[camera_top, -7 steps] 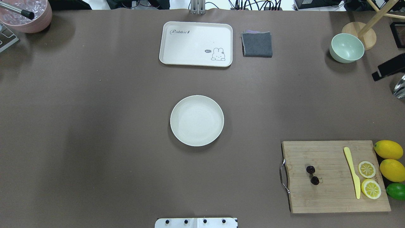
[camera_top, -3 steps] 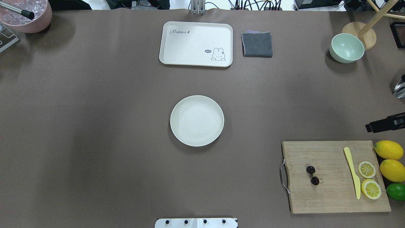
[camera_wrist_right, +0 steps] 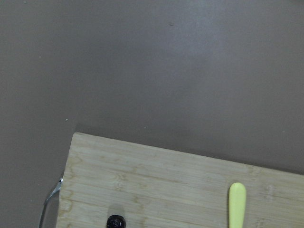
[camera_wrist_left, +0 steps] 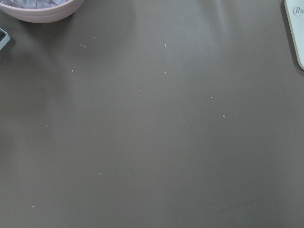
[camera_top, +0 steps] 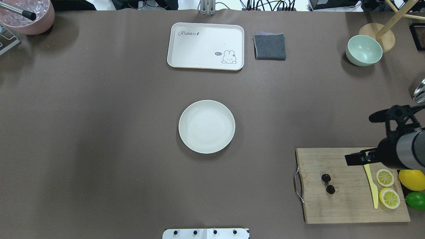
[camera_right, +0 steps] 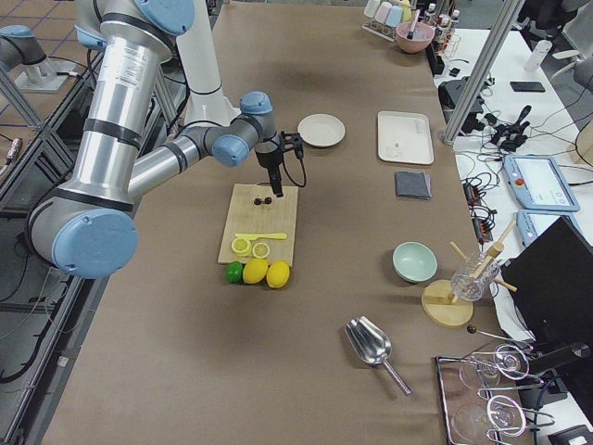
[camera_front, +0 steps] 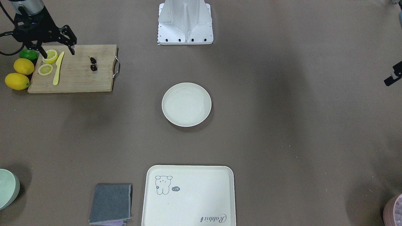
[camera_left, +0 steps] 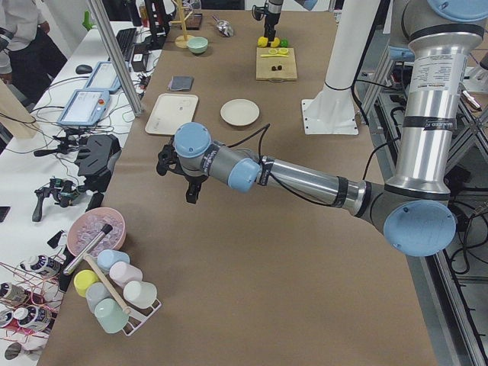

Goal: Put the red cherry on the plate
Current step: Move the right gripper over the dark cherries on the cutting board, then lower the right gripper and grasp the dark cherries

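On the wooden cutting board [camera_top: 345, 202], at the near right part of the table as the robot sees it, lies the red cherry [camera_top: 328, 183]: two small dark fruits joined by a thin stem. It rests on the left half of the board, not far from the metal handle [camera_top: 297, 185], and nothing touches it. To the right of it on the same board lie a yellow knife [camera_top: 372, 190] and two lemon slices [camera_top: 385, 177]. Just beside the board's right edge are two whole lemons [camera_top: 412, 179] and a lime [camera_top: 416, 200].

The right gripper [camera_top: 360, 137] hangs above the far right part of the board with its two fingers spread wide and holding nothing. It is clearly apart from the cherry, to the right and farther. Its wrist camera catches only one of the dark fruits at the lower edge of the view.

The plate [camera_top: 186, 114] stands at the middle of the table, well apart from the board, to the left and a little farther. Beyond it, at the far side, are a cream tray [camera_top: 173, 49], a grey cloth [camera_top: 269, 46] and a pale green bowl [camera_top: 363, 50].

The left gripper [camera_left: 180, 169] hovers over the bare table at the left end, near a pink bowl [camera_left: 97, 232]; it is open.
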You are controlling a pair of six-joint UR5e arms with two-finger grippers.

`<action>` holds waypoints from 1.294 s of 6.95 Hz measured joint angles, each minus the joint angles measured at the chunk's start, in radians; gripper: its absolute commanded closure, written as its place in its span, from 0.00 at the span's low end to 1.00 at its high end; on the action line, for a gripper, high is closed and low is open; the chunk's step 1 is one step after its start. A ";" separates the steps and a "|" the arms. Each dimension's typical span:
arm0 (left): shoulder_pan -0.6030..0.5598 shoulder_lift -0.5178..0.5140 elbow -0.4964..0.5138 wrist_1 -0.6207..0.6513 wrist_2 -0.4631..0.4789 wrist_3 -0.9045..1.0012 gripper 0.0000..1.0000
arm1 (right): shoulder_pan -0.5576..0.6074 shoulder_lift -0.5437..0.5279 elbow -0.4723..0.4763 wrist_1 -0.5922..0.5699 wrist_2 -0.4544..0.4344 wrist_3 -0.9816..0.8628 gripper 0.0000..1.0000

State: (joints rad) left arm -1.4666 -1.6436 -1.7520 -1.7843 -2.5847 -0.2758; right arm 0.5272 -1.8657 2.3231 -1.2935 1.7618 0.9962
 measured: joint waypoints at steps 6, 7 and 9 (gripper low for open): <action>0.000 -0.001 -0.001 -0.004 -0.014 -0.003 0.03 | -0.266 0.051 -0.098 0.036 -0.213 0.175 0.12; 0.000 -0.001 -0.001 -0.004 -0.014 -0.002 0.03 | -0.282 0.051 -0.125 0.062 -0.228 0.186 0.18; 0.000 -0.001 0.000 -0.004 -0.013 -0.002 0.03 | -0.293 0.051 -0.157 0.098 -0.239 0.195 0.56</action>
State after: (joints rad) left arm -1.4665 -1.6447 -1.7521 -1.7886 -2.5976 -0.2777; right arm 0.2347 -1.8149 2.1664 -1.1958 1.5226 1.1913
